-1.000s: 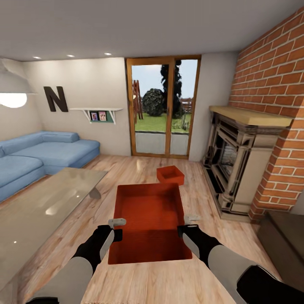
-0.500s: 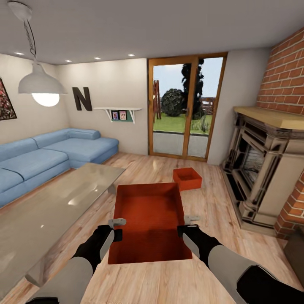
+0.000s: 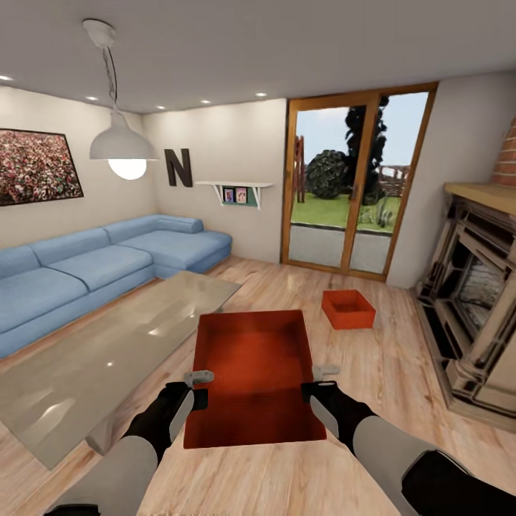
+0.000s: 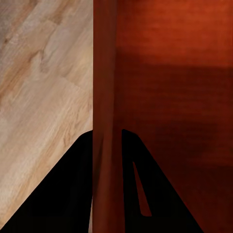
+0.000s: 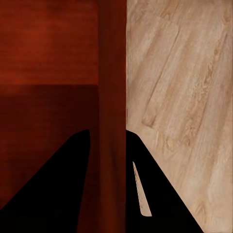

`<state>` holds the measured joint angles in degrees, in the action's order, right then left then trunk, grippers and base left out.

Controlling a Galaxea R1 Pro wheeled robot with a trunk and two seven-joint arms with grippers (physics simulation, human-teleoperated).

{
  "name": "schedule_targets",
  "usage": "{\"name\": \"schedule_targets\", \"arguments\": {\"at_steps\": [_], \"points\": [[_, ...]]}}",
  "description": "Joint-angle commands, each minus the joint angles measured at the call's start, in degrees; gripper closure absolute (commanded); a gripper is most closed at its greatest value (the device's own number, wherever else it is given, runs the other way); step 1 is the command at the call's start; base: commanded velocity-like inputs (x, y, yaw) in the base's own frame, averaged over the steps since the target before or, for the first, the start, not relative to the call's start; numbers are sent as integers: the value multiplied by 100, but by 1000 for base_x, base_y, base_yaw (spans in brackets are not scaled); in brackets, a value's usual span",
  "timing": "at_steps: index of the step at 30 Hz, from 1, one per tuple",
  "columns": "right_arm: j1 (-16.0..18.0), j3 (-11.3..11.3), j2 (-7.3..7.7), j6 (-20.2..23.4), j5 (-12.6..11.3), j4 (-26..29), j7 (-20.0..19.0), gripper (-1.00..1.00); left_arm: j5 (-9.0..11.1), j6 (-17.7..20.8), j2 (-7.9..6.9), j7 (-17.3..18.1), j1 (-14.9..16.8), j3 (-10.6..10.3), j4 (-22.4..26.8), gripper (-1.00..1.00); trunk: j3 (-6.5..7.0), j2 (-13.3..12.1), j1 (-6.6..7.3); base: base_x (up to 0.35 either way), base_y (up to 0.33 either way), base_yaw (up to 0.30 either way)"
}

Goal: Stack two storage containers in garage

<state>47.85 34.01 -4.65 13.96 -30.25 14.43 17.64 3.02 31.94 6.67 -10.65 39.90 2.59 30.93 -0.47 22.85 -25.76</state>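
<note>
The held storage container (image 3: 252,373) hangs level in front of the robot over the living room's wood floor (image 3: 401,358), the left gripper (image 3: 198,387) clamped on its left wall (image 4: 104,97) and the right gripper (image 3: 320,381) on its right wall (image 5: 112,87). It looks stiff, light and empty, so pinching opposite long walls near mid-length seems sound, though the thin smooth rims could slip. The second storage container (image 3: 348,309) sits on the planks near the glass door (image 3: 351,193), between the coffee table (image 3: 107,344) and fireplace (image 3: 476,301).
</note>
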Motion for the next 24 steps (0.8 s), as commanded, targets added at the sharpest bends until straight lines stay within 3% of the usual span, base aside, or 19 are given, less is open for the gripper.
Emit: {"name": "schedule_targets", "arguments": {"at_steps": [1,24], "points": [[1,138,-1,19,-122,114,27,100,-39,32,10,-50,1,5,1,100,-5,7,-2,0,0,296],[0,135,-1,19,-122,113,24,100,-39,32,10,-51,1,5,1,100,-5,7,-2,0,0,296]]}}
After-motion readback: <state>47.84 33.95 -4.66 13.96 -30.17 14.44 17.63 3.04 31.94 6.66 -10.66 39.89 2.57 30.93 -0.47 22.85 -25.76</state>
